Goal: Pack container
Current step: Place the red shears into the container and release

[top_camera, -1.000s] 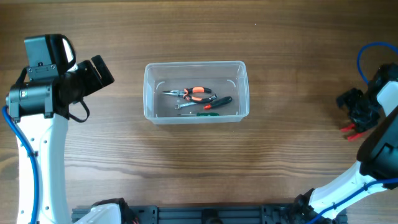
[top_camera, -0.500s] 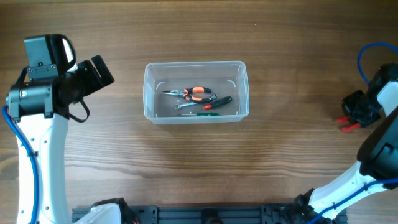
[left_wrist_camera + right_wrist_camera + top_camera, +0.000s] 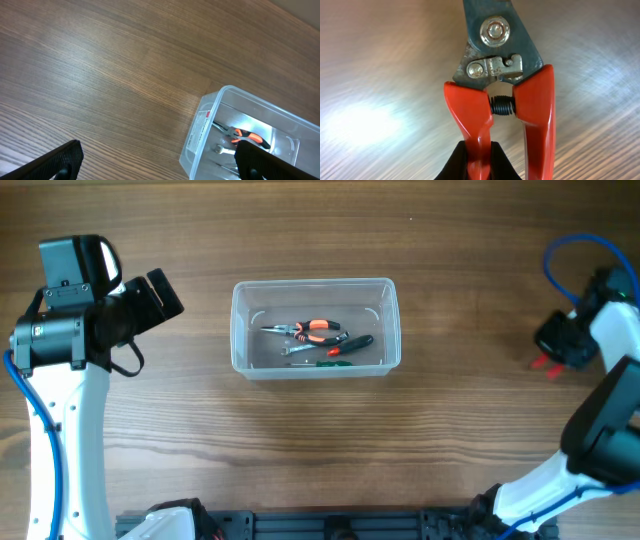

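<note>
The clear plastic container [image 3: 238,330] stands at the middle of the table. It holds orange-handled pliers [image 3: 312,330], a black-handled tool [image 3: 352,344] and a small green screwdriver [image 3: 328,363]. My left gripper [image 3: 160,295] hovers open to its left, with nothing between its fingers. In the left wrist view the container [image 3: 200,131] lies under the right finger [image 3: 260,160]. My right gripper [image 3: 548,358] is at the far right, shut on one handle of red-handled cutters [image 3: 497,95]. Their steel head points away from the black fingers [image 3: 456,162].
Bare wooden table surrounds the container on all sides. A blue cable [image 3: 570,255] loops above the right arm. A black rail [image 3: 330,525] runs along the table's front edge.
My right gripper has shut on the red-handled cutters and moved a little left and toward the back with them. The left arm and the container have not moved.
</note>
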You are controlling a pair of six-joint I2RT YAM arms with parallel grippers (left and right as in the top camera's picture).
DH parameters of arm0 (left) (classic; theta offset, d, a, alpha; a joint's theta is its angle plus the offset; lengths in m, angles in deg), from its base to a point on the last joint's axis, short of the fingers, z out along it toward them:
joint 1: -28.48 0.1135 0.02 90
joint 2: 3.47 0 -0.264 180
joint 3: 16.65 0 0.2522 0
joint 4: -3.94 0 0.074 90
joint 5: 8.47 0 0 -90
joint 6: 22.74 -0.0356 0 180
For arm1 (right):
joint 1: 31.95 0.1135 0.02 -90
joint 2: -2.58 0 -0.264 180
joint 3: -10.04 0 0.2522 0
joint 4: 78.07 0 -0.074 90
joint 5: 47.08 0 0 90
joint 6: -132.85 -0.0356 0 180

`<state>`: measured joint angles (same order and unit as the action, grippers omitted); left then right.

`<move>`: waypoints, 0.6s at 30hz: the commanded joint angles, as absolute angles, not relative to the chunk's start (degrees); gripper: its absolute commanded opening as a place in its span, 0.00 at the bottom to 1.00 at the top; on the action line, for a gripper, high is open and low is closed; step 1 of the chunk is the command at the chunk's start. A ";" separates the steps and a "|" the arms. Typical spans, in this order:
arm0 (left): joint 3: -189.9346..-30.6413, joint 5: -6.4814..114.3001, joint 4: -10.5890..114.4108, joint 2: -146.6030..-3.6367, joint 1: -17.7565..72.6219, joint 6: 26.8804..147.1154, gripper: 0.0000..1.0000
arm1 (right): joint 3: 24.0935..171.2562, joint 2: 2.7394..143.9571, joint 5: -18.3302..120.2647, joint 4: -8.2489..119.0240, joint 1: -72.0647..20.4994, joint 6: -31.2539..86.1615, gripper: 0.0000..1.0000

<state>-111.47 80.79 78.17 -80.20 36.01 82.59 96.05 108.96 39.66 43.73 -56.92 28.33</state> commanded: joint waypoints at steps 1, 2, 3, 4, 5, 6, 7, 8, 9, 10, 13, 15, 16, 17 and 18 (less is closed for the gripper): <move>-111.42 81.19 77.98 -80.40 36.27 82.51 1.00 | 101.71 100.51 41.10 43.46 -48.18 40.44 0.04; -111.42 81.16 77.98 -80.40 36.27 82.64 1.00 | 102.73 99.04 43.24 43.53 -45.18 43.47 0.04; -111.42 81.14 78.00 -80.40 36.27 82.79 1.00 | 103.67 97.73 46.02 43.55 -41.75 46.97 0.04; -111.42 81.14 78.00 -80.40 36.27 82.75 1.00 | 104.48 96.83 48.09 43.36 -38.36 50.03 0.04; -111.42 81.14 78.02 -80.40 36.27 82.75 1.00 | 105.49 96.27 49.60 42.70 -34.54 52.11 0.04; -111.42 81.16 78.02 -80.40 36.27 82.75 1.00 | 106.34 96.16 50.65 41.85 -31.61 53.88 0.04; -111.42 81.16 78.02 -80.40 36.27 82.75 1.00 | 107.19 96.16 51.77 40.89 -28.55 56.57 0.04; -111.42 81.14 78.02 -80.40 36.27 82.75 1.00 | 107.70 96.16 53.71 40.14 -23.08 62.99 0.04; -111.42 81.14 78.08 -80.40 36.27 82.75 1.00 | 107.70 96.16 54.32 39.90 -20.13 67.01 0.04; -111.42 81.16 78.19 -80.40 36.27 82.72 1.00 | 107.70 96.20 54.45 39.68 -16.79 72.04 0.04; -111.42 81.16 78.43 -80.40 36.27 82.70 1.00 | 107.70 96.55 55.13 39.92 -8.94 83.93 0.04; -111.42 81.16 78.41 -80.40 36.27 82.70 1.00 | 107.70 97.31 57.88 39.95 -5.86 90.14 0.04; -111.42 81.16 78.41 -80.40 36.27 82.70 1.00 | 107.70 97.95 60.01 39.95 -4.83 92.26 0.04; -111.42 81.16 78.41 -80.40 36.27 82.72 1.00 | 107.70 98.93 62.23 39.97 -4.16 92.81 0.04; -111.42 81.16 78.43 -80.40 36.27 82.72 1.00 | 107.70 100.35 64.09 39.95 -3.65 92.78 0.04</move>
